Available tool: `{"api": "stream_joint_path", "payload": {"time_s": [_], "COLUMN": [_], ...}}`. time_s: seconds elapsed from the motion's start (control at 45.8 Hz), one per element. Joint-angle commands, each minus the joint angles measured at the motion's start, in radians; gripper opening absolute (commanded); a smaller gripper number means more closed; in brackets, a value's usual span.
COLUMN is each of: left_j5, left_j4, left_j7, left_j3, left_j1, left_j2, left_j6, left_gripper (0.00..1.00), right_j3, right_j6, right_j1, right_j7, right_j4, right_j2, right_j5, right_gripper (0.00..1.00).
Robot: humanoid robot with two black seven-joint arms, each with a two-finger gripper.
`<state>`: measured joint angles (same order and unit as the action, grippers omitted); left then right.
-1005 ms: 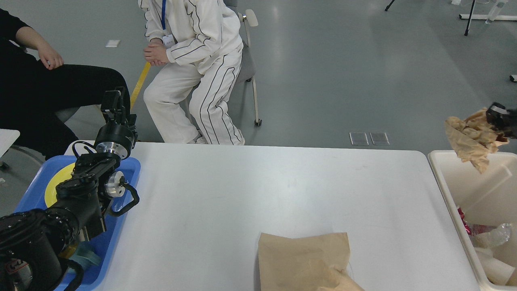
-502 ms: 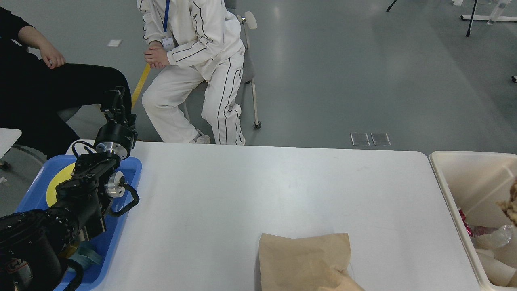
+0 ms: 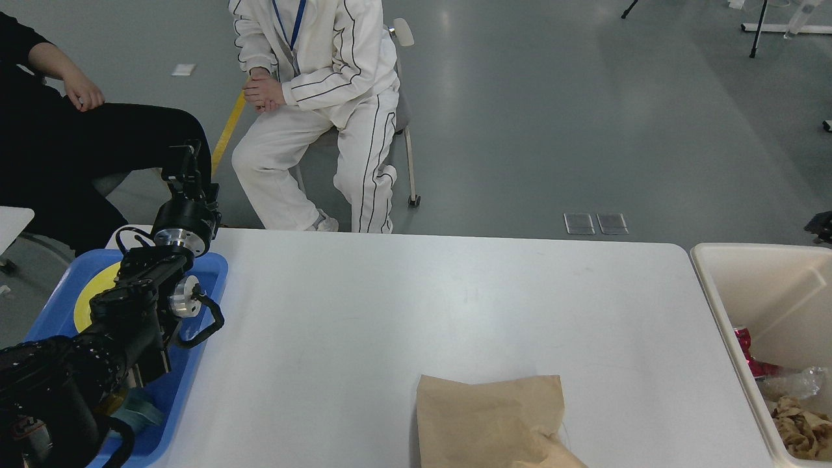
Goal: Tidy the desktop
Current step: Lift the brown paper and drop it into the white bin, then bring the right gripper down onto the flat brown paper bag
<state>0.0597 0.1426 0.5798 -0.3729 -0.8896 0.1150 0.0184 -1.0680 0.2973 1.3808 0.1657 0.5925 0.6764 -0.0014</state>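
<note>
The white desktop (image 3: 403,312) fills the middle of the head view. A flat brown paper bag (image 3: 489,419) lies on it at the front edge, right of centre. My left gripper (image 3: 182,164) is raised above the desktop's far left corner, over the blue tray (image 3: 211,270); it is dark and its fingers cannot be told apart. Nothing shows in it. Only a dark bit of my right gripper (image 3: 821,226) shows at the right edge, above the beige bin (image 3: 712,286); its fingers are not visible. A crumpled brown paper (image 3: 801,430) lies in the bin.
The blue tray holds a yellow plate (image 3: 83,305) and a teal item (image 3: 140,413) under my left arm. The bin also holds a red wrapper (image 3: 747,354) and clear plastic (image 3: 796,383). Two seated people (image 3: 325,97) are beyond the far edge.
The crumpled brown paper held by my right gripper above the bin has dropped into the bin. The right gripper left the view, then reappeared at the right edge. The left arm has not moved.
</note>
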Motion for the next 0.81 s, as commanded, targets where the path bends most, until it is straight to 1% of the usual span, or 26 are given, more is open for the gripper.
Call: {"api": "stream_joint_path", "payload": {"time_s": [0.0,0.131,0.218,0.306,0.415,0.502,0.612,0.721,0.786], "left_j5": [0.000,0.000,0.000,0.000,0.000,0.000,0.000,0.000,0.000], "left_j4": [0.000,0.000,0.000,0.000,0.000,0.000,0.000,0.000,0.000], "left_j7": [0.000,0.000,0.000,0.000,0.000,0.000,0.000,0.000,0.000], "left_j3": [0.000,0.000,0.000,0.000,-0.001,0.000,0.000,0.000,0.000], "left_j1": [0.000,0.000,0.000,0.000,0.000,0.001,0.000,0.000,0.000], "left_j2": [0.000,0.000,0.000,0.000,0.000,0.000,0.000,0.000,0.000], "left_j6": [0.000,0.000,0.000,-0.002,0.000,-0.002,0.000,0.000,0.000], "left_gripper": [0.97,0.97,0.97,0.97,0.97,0.97,0.97,0.97,0.97], "right_j3": [-0.073,-0.093,-0.095,-0.093,-0.084,-0.060,-0.033,0.003,0.049], "right_j6": [0.109,0.293,0.382,0.469,0.663,0.663,0.663,0.663,0.663], "right_j1": [0.205,0.421,0.535,0.625,0.716,0.764,0.742,0.618,0.529], "right_j7": [0.000,-0.002,0.000,-0.002,-0.006,-0.008,-0.005,-0.003,-0.003], "right_j4": [0.139,0.332,0.463,0.546,0.613,0.656,0.679,0.678,0.676], "right_j2": [-0.041,-0.084,-0.107,-0.139,-0.182,-0.202,-0.227,-0.238,-0.265], "right_j5": [0.003,0.003,0.003,0.003,0.006,0.006,0.008,0.009,0.009], "right_gripper": [1.00,1.00,1.00,1.00,1.00,1.00,1.00,1.00,1.00]}}
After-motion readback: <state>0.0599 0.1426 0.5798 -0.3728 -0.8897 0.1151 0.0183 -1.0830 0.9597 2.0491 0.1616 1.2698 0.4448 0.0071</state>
